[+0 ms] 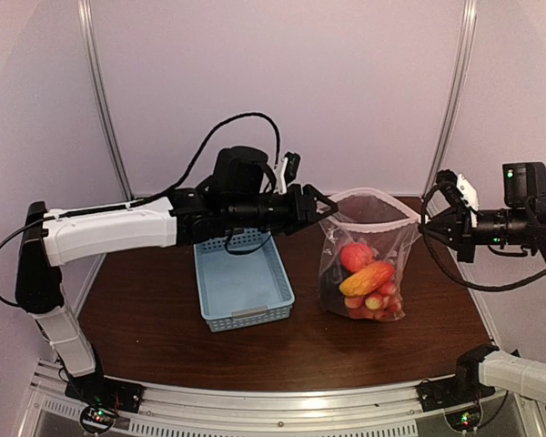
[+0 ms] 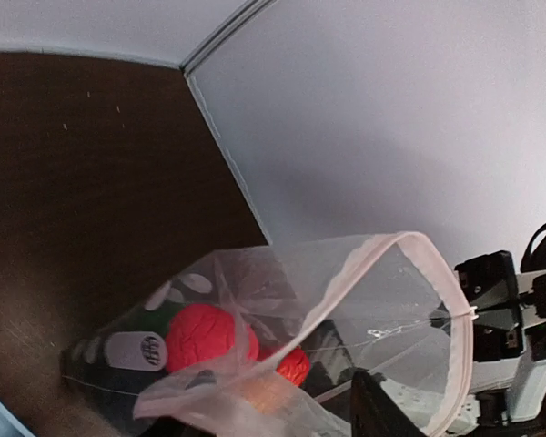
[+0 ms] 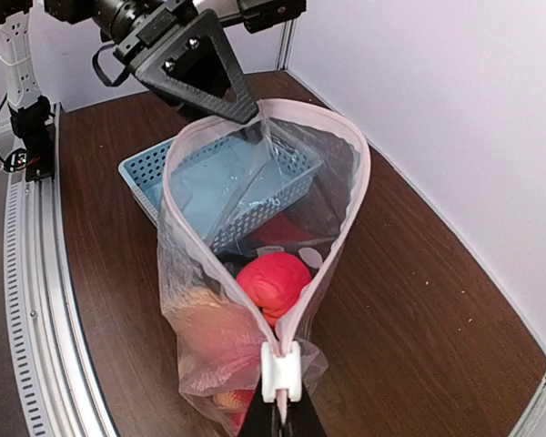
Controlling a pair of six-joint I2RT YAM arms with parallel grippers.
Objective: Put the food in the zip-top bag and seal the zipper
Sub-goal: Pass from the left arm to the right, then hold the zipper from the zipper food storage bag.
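Right gripper (image 1: 424,226): fingers pressed together, pinching the zipper (image 3: 280,364) end at the 3 o'clock edge of the zip-top bag (image 1: 387,214). Left gripper (image 1: 331,207): at the 9 o'clock rim, fingers half open. The bag mouth is open. Food (image 1: 366,278) lies inside the bag, at 3 o'clock from the basket (image 1: 241,287).

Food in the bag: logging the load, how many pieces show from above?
3: a red tomato on top, an orange-red pepper under it, a fruit cluster at the bottom. More may hide behind them.
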